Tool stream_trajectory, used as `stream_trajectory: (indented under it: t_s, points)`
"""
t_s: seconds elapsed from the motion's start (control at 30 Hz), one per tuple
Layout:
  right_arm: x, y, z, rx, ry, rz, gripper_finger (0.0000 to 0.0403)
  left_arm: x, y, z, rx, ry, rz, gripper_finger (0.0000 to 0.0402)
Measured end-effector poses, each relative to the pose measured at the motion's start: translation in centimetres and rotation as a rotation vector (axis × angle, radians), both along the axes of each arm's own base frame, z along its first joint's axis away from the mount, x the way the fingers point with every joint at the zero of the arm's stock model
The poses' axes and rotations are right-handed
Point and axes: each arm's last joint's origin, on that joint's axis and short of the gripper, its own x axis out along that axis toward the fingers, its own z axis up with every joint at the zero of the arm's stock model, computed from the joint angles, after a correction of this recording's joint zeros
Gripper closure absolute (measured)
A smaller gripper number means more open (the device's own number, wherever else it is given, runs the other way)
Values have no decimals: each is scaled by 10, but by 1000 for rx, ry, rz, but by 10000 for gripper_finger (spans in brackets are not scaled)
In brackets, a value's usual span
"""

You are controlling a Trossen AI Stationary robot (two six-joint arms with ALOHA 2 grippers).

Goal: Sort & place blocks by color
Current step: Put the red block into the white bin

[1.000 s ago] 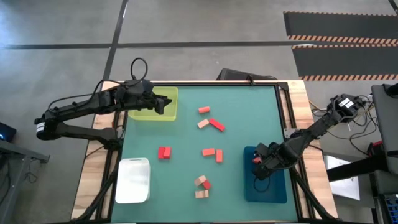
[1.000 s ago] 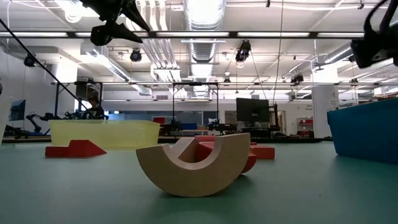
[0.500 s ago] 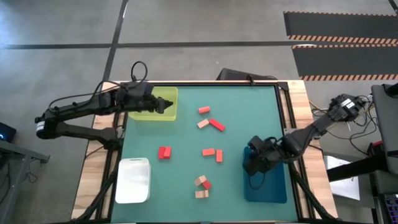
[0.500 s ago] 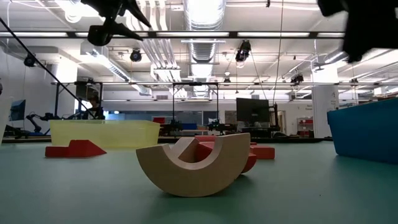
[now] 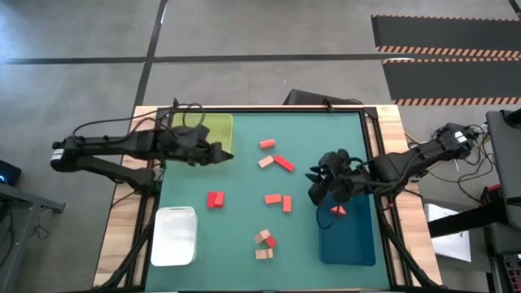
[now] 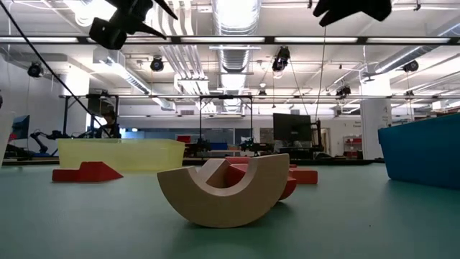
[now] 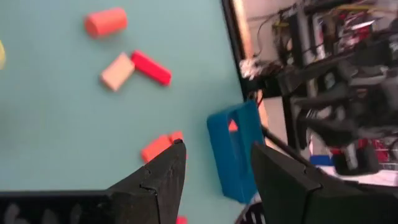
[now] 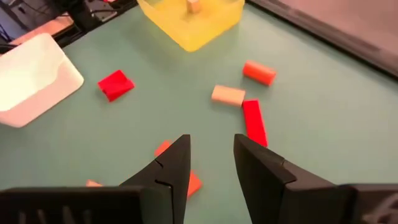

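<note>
Small blocks lie scattered on the green table: an orange cylinder (image 5: 267,144), a tan block (image 5: 264,162), a red bar (image 5: 283,163), a red cube (image 5: 215,199), two orange bars (image 5: 277,200) and a near cluster (image 5: 264,242). One orange block (image 5: 338,210) rests in the blue tray (image 5: 348,244). A tan block (image 8: 194,6) sits in the yellow-green tray (image 5: 200,129). My left gripper (image 5: 220,155) hovers open off that tray's near right corner. My right gripper (image 5: 313,183) hovers open above the table, just left of the blue tray.
A white tray (image 5: 174,236) stands at the near left of the table. In the low view a tan arch (image 6: 223,191) fronts the near cluster, with a red piece (image 6: 86,171) before the yellow-green tray. Bare green mat lies between the red cube and the far blocks.
My right gripper has risen out of the blue tray and swung toward the table's left and far side; the orange block stays behind in the tray. My left gripper has moved from over the yellow-green tray toward the right and near edge, past the tray's corner.
</note>
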Motion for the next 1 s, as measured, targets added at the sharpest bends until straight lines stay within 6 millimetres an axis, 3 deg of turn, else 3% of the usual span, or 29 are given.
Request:
stream_trajectory:
  t_s: [0.43, 0.57, 0.83, 1.0]
  points:
    - [-2, -3, 5, -67, 8, 74, 294, 47, -50, -21, -311, 161, -192, 237]
    - [-2, -3, 6, -81, 14, 87, 294, 54, -63, -26, -372, 336, -215, 237]
    - [-2, -3, 6, -119, 34, 122, 294, 48, -65, -39, -367, 782, -124, 237]
    - [-2, -3, 6, -123, 37, 126, 294, 56, -67, -59, -349, 836, -120, 237]
